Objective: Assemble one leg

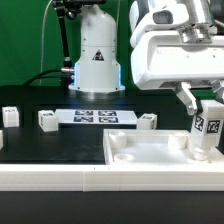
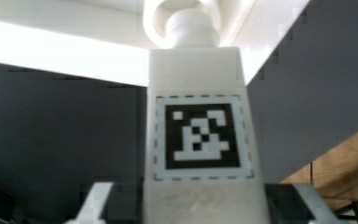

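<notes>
The leg (image 1: 207, 130), a white post with a black-and-white tag, stands upright over the near right part of the large flat white rimmed piece (image 1: 150, 152) in the exterior view. My gripper (image 1: 203, 112) comes down from above and is shut on the leg's upper part. In the wrist view the leg (image 2: 202, 110) fills the middle, tag facing the camera, between the two fingers (image 2: 101, 205) of my gripper (image 2: 201, 210). Whether the leg's lower end touches the flat piece is hidden.
Four other small white posts lie on the black table: one at the exterior view's left edge (image 1: 8, 115), two near it (image 1: 45, 120), one behind the flat piece (image 1: 147, 121). The marker board (image 1: 95, 117) lies in front of the robot base (image 1: 97, 60).
</notes>
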